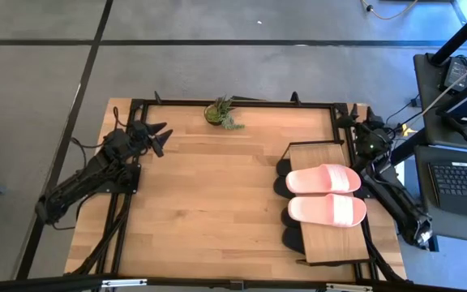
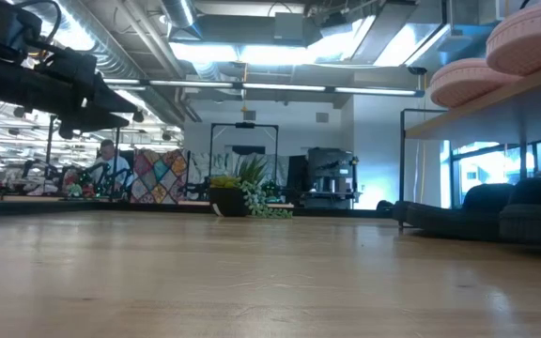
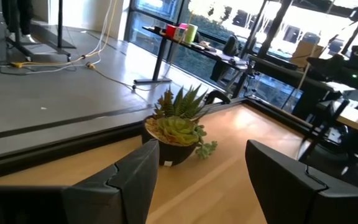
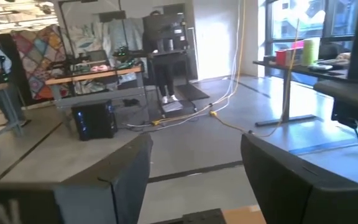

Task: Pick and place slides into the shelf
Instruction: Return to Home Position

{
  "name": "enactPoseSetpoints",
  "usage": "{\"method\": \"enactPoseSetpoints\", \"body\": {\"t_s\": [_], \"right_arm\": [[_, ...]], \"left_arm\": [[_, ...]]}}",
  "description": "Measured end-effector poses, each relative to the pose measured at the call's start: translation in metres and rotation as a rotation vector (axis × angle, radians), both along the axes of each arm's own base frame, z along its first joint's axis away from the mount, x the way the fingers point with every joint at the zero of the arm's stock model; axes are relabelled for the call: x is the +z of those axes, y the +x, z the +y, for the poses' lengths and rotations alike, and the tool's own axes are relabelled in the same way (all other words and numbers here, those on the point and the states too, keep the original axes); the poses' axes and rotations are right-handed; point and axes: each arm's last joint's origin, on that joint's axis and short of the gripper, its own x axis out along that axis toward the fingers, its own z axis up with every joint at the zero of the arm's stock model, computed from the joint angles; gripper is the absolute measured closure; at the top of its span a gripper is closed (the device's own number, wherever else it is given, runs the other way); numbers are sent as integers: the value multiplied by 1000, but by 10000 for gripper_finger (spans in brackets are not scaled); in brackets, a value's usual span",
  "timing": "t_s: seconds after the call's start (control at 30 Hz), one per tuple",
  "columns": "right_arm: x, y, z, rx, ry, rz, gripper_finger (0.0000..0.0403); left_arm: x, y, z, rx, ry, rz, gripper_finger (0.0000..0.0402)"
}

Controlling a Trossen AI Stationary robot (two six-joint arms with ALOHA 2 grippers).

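Note:
Two pink slides (image 1: 323, 178) (image 1: 327, 210) lie side by side, soles down, on the shelf's (image 1: 321, 243) wooden top board at the table's right. The heels of several black slides (image 1: 282, 186) stick out from under that board; the low view shows them (image 2: 515, 207) resting below it. My left gripper (image 1: 162, 139) hovers open near the far left corner, with nothing between its fingers (image 3: 129, 180). Beyond the shelf's far end, at the far right corner, my right gripper (image 1: 349, 120) is open too and holds nothing (image 4: 194, 180).
A small potted succulent (image 1: 220, 113) stands at the middle of the table's far edge, ahead of my left gripper (image 3: 179, 134). A dark frame rail (image 1: 233, 103) runs along the table's edges. Bare wood lies between the left arm and the shelf.

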Motion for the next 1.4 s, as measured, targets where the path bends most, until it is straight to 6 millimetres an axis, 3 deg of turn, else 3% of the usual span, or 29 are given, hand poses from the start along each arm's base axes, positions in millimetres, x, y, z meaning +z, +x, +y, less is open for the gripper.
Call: {"method": "enactPoseSetpoints", "body": {"t_s": [0.1,0.27,0.8,0.93,1.4], "right_arm": [[0,-1,-1,-9,0,1,156],[-1,2,-2,133,-1,60,156],[-15,2,-7,102,2,84,156],[-26,2,-10,89,-20,13,156],[-6,-2,-7,61,-62,77,156]], "left_arm": [[0,1,-1,-14,0,0,172],[0,2,-2,-31,1,2,172],[0,5,-6,-71,0,1,172],[0,5,-7,-83,-1,1,172],[0,7,-9,-105,-35,-23,172]]}}
